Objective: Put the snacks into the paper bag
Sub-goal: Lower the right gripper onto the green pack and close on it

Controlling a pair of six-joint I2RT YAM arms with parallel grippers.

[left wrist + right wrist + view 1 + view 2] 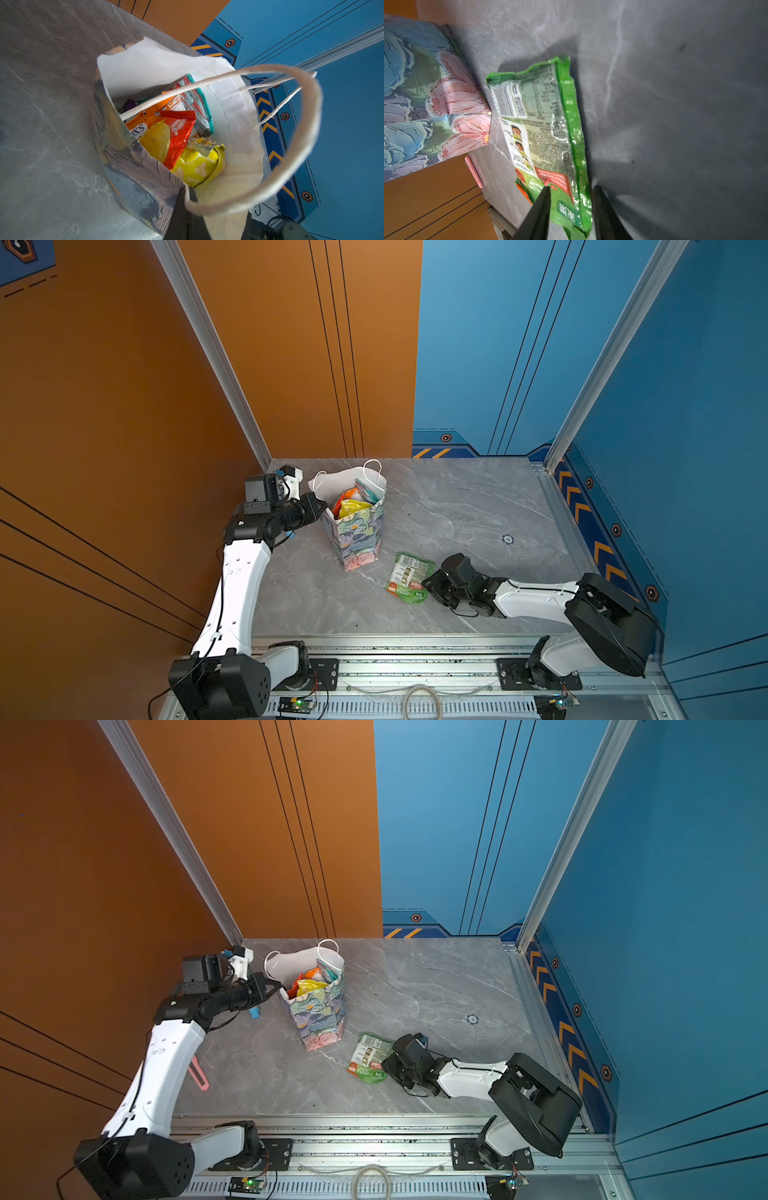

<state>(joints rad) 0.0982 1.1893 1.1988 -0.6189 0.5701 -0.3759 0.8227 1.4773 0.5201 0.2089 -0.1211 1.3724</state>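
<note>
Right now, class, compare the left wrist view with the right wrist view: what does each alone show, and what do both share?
Left wrist only: red packet and yellow packet inside the paper bag, left gripper pinching its rim. Right wrist only: green packet on the table, right gripper astride its end. Shared: the bag's floral outside and the table.

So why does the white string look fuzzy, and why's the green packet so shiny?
Left wrist view: the cord handle of the paper bag hangs right by the lens, out of focus. Right wrist view: light glares off the green packet, washing out some print.
</note>
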